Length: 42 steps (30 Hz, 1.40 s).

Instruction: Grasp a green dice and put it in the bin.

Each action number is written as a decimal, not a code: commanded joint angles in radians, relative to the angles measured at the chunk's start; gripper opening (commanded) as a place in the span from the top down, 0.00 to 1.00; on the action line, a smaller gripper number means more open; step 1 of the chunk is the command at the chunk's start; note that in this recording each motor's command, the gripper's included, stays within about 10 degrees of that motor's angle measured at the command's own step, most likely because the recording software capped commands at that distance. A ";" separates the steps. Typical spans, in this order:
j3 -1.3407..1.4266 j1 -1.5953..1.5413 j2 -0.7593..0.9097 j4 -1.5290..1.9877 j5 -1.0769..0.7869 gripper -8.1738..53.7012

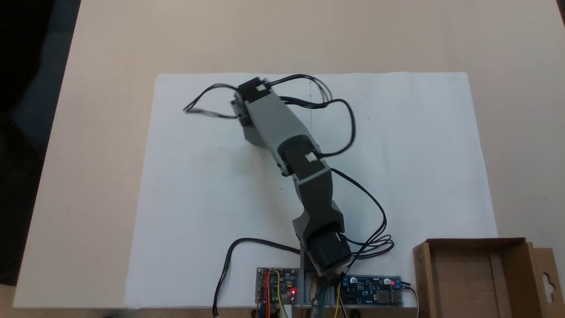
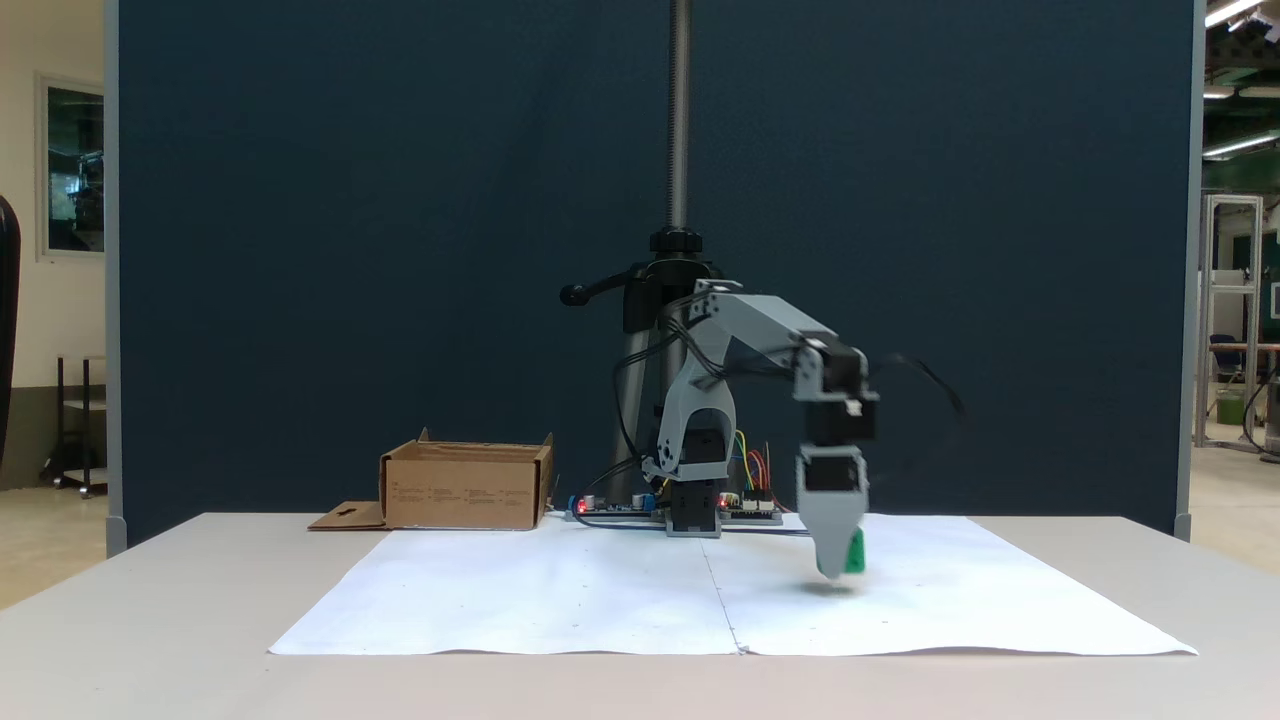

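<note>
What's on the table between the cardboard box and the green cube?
In a fixed view, the bin and green dice are separated by white paper, with the arm's base and circuit boards behind it.

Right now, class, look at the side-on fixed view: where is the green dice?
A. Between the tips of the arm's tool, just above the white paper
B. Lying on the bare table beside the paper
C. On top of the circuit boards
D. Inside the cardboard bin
A: in a fixed view the green dice shows at the tip of the tool, slightly above the white paper, far from the bin.
</note>
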 commanded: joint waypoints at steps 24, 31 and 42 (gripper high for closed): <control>-0.002 0.940 0.459 -0.074 -0.370 0.68; -0.009 1.224 0.486 -0.083 -0.522 0.68; -0.126 1.606 0.526 -0.083 -0.672 0.68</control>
